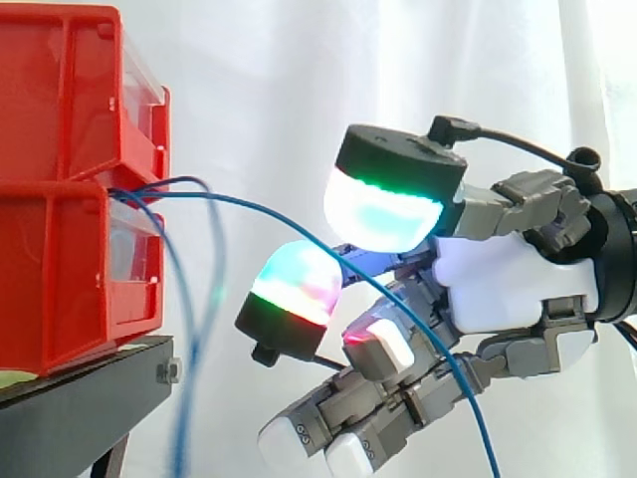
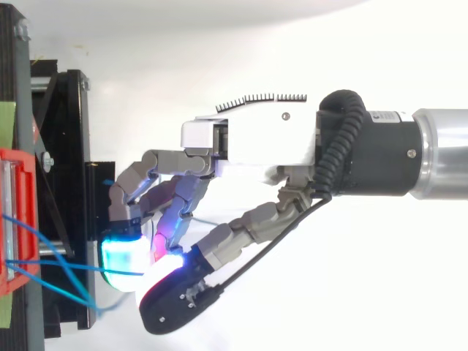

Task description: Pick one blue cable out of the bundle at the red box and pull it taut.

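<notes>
The bins (image 1: 60, 199) on the left are red, on a black stand (image 1: 80, 398), with thin blue cables (image 1: 254, 207) before a white curtain (image 1: 259, 80). The hand (image 1: 508, 289) is white and grey, its pads (image 1: 383, 214) glowing cyan, green and magenta.

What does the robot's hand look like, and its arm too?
The hand has a white palm and grey fingers built of blocky links. The fingertips are thick rounded pads with black backs, glowing cyan, green and red. Behind it, the arm has a black wrist part, then a shiny silver tube.
</notes>
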Robot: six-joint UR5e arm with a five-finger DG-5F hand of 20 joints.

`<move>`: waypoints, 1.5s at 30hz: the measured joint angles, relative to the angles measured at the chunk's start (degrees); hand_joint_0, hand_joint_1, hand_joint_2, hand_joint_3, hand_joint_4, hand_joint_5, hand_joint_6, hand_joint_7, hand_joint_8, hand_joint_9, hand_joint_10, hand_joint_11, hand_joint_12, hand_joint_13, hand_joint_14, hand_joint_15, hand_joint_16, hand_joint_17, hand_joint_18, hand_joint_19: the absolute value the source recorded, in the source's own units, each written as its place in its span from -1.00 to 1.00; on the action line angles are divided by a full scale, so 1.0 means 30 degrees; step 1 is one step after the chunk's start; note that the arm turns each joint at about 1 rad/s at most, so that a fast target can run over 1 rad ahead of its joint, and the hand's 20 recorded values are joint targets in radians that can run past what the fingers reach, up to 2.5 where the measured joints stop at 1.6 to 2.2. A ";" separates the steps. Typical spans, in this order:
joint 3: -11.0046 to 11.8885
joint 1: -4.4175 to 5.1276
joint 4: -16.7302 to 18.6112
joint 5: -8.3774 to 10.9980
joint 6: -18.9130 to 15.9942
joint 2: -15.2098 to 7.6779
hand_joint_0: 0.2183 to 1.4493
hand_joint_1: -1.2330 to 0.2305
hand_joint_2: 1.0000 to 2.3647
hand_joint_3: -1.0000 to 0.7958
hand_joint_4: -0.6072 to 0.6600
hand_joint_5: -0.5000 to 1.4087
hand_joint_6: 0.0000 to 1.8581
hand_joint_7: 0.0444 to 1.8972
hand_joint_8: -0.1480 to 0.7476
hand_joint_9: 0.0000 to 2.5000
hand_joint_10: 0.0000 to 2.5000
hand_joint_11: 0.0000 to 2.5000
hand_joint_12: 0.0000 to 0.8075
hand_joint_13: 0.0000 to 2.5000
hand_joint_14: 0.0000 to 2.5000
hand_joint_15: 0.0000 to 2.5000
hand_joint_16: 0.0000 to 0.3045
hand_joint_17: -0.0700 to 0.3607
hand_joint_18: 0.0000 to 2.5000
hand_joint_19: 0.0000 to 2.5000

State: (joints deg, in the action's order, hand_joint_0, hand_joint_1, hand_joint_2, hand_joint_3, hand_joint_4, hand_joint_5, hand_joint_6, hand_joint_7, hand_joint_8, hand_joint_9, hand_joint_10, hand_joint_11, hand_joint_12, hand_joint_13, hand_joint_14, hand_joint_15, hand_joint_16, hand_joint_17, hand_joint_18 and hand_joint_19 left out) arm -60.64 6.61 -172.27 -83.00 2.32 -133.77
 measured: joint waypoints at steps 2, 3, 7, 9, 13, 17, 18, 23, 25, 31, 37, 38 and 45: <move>0.0000 -0.0003 0.0000 0.0005 -0.0001 0.0000 -0.45 -0.40 -1.00 -0.44 0.19 -0.60 -0.09 -0.11 0.22 -0.14 -0.99 -0.37 -0.02 -0.56 -1.00 -0.85 -0.65 -0.12 -0.56 -0.74; 0.0000 -0.0003 -0.0001 0.0002 -0.0003 0.0000 -0.48 -0.37 -1.00 -0.44 0.18 -0.59 -0.10 -0.11 0.22 -0.14 -0.99 -0.37 -0.01 -0.55 -1.00 -0.84 -0.65 -0.11 -0.55 -0.74; 0.0000 0.0002 0.0001 -0.0024 -0.0004 0.0000 -0.51 -0.30 -1.00 -0.44 0.17 -0.58 -0.11 -0.09 0.24 -0.12 -0.99 -0.38 0.00 -0.55 -0.99 -0.85 -0.64 -0.10 -0.55 -0.73; 0.0001 -0.0002 0.0000 -0.0037 0.0000 0.0000 -0.49 -0.29 -1.00 -0.44 0.17 -0.58 -0.11 -0.08 0.24 -0.12 -0.99 -0.37 -0.01 -0.55 -1.00 -0.84 -0.65 -0.11 -0.55 -0.73; 0.0002 0.0001 0.0000 -0.0046 -0.0007 0.0000 -0.41 -0.25 -0.99 -0.34 0.12 -0.58 -0.10 -0.04 0.23 -0.12 -0.99 -0.38 -0.04 -0.56 -1.00 -0.84 -0.66 -0.14 -0.57 -0.72; 0.0001 -0.0003 0.0001 -0.0047 -0.0002 0.0003 -0.42 -0.12 -0.98 -0.25 0.15 -0.58 -0.11 -0.06 0.22 -0.13 -0.99 -0.39 -0.04 -0.58 -0.99 -0.83 -0.66 -0.13 -0.61 -0.70; 0.0001 -0.0003 -0.0001 -0.0043 0.0003 0.0002 -0.43 -0.11 -0.98 -0.22 0.14 -0.58 -0.12 -0.06 0.22 -0.13 -0.99 -0.39 -0.03 -0.59 -1.00 -0.83 -0.66 -0.13 -0.61 -0.70; 0.0003 -0.0001 -0.0001 0.0001 0.0009 0.0001 -0.43 -0.23 -0.98 -0.15 0.18 -0.58 -0.12 -0.06 0.30 -0.12 -0.99 -0.39 0.05 -0.57 -0.99 -0.84 -0.61 -0.06 -0.58 -0.72; 0.0003 0.0004 0.0000 0.0006 0.0008 0.0001 -0.44 -0.26 -0.98 -0.15 0.17 -0.59 -0.11 -0.05 0.31 -0.12 -0.99 -0.39 0.05 -0.57 -1.00 -0.84 -0.62 -0.06 -0.58 -0.72; 0.0004 -0.0001 0.0000 -0.0031 0.0017 0.0006 -0.43 -0.28 -0.98 -0.20 0.17 -0.60 -0.09 -0.05 0.25 -0.14 -0.99 -0.38 -0.02 -0.58 -1.00 -0.84 -0.65 -0.13 -0.60 -0.71; 0.0002 0.0001 0.0000 -0.0046 0.0045 0.0003 -0.42 -0.30 -0.98 -0.18 0.19 -0.60 -0.07 -0.05 0.23 -0.14 -0.99 -0.37 -0.03 -0.57 -0.99 -0.84 -0.66 -0.13 -0.59 -0.72; 0.0002 0.0000 0.0000 -0.0047 0.0046 0.0003 -0.43 -0.28 -0.98 -0.20 0.18 -0.60 -0.07 -0.07 0.23 -0.14 -0.99 -0.38 -0.03 -0.58 -1.00 -0.84 -0.66 -0.13 -0.59 -0.72; 0.0000 0.0004 0.0000 -0.0048 0.0070 0.0002 -0.52 -0.17 -1.00 -0.38 0.18 -0.59 -0.08 -0.07 0.27 -0.13 -0.99 -0.38 0.02 -0.57 -1.00 -0.83 -0.63 -0.09 -0.58 -0.71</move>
State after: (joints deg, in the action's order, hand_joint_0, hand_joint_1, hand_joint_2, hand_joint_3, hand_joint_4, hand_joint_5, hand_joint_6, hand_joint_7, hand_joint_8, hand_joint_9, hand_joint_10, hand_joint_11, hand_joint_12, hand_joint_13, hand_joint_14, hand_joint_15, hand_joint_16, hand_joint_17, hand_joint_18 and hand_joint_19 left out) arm -60.65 6.63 -172.27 -83.15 2.53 -133.76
